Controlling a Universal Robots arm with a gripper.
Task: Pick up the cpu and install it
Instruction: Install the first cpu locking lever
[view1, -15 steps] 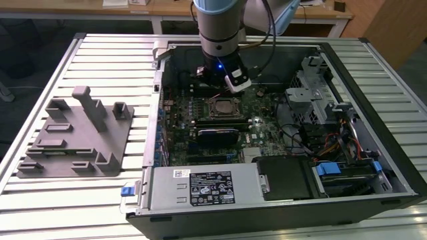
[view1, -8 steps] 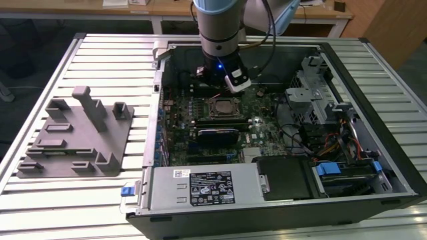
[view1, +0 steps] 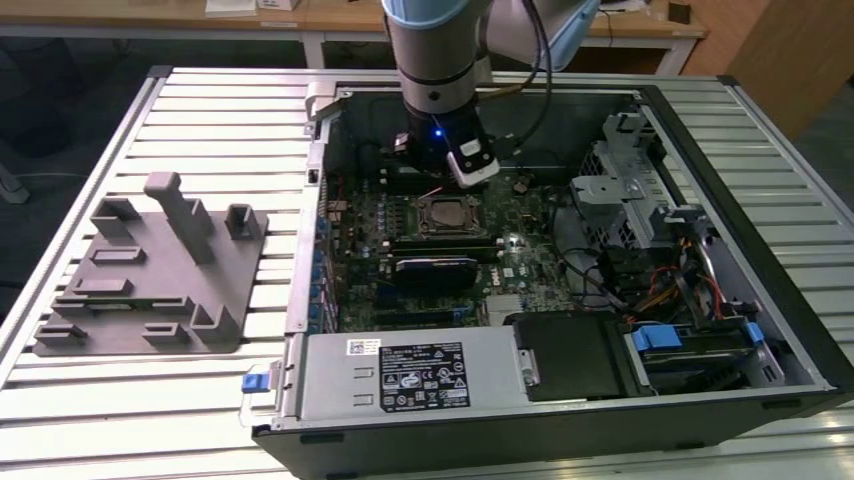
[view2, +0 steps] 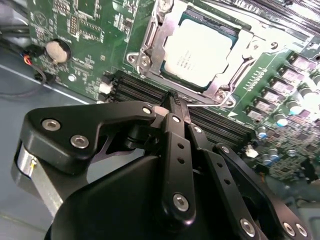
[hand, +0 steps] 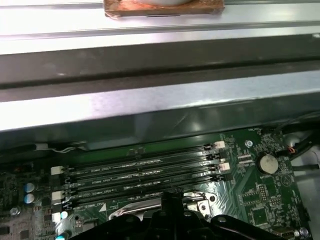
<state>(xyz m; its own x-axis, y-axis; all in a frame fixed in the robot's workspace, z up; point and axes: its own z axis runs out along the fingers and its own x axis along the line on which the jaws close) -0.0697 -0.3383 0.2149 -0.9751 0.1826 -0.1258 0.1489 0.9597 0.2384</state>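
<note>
Inside the open black computer case (view1: 534, 440), the small square silvery cpu (view2: 200, 52) lies flat in the black-and-metal socket frame (view2: 150, 45) on the green motherboard (view2: 75, 25). The black gripper (view2: 174, 100) hangs over the dark memory slots (view2: 132, 87) just beside this frame. Its jaws are pressed together and hold nothing, and the cpu lies straight ahead of the tips.
</note>
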